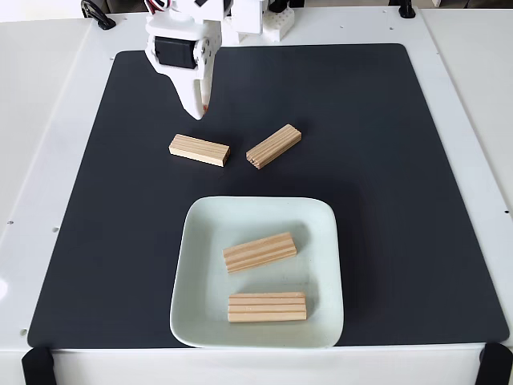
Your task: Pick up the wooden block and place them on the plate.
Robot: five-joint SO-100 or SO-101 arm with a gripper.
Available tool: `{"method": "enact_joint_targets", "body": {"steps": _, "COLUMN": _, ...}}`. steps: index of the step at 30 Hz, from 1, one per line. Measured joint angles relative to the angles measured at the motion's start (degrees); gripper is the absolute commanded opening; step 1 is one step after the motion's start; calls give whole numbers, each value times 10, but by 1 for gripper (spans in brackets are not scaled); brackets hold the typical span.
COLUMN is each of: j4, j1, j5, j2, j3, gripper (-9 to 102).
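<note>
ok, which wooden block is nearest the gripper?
The left block on the black mat, lying just below the gripper. The other mat block sits farther right, and two blocks lie on the plate.

A white table (469, 120) lay under even, bright light, a large black mat (377, 200) with rounded corners covering most of its top, black clamps (36, 365) at its near corners.
</note>
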Motion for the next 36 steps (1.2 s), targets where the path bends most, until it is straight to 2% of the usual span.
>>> {"method": "enact_joint_targets", "body": {"steps": 3, "j4": 0, "j1": 12, "j5": 0, "j2": -5, "j3": -2, "gripper": 31}}
{"method": "enact_joint_targets", "body": {"steps": 11, "j4": 0, "j1": 21, "j5": 0, "j2": -47, "j3": -3, "gripper": 25}}
{"method": "enact_joint_targets", "body": {"steps": 19, "j4": -4, "j1": 43, "j5": 0, "j2": -111, "j3": -4, "gripper": 26}}
{"method": "enact_joint_targets", "body": {"steps": 36, "j4": -4, "j1": 36, "j5": 0, "j2": -139, "j3": -33, "gripper": 25}}
